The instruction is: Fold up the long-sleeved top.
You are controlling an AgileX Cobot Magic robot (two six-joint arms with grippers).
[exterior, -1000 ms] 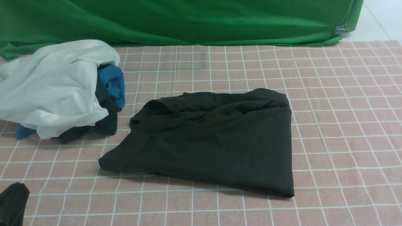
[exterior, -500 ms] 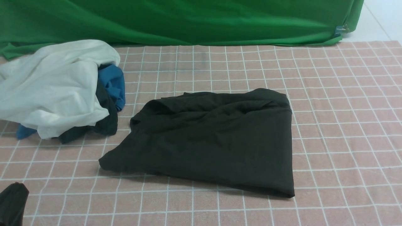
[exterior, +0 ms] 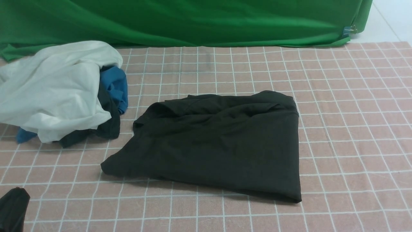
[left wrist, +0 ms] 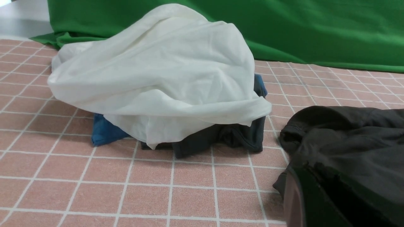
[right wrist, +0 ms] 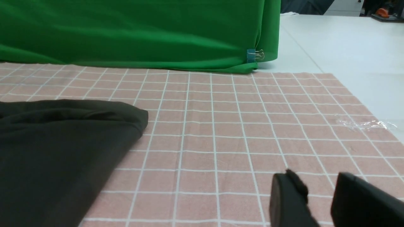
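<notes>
The long-sleeved top [exterior: 219,141] lies folded into a rough rectangle in the middle of the pink checked cloth; it also shows in the left wrist view [left wrist: 353,138] and the right wrist view [right wrist: 56,148]. My left gripper [exterior: 13,206] hovers at the near left corner, well apart from the top. Its dark fingers [left wrist: 303,189] are shut with nothing between them. My right gripper [right wrist: 318,186] is out of the front view. It hovers over bare cloth to the right of the top, open and empty.
A heap of a white garment [exterior: 54,90], a blue cloth [exterior: 114,83] and a small charcoal cloth [exterior: 106,125] lies at the far left. A green backdrop [exterior: 193,22] with a clip [exterior: 349,30] bounds the back. Bare white table [right wrist: 347,41] lies beyond the cloth's right edge.
</notes>
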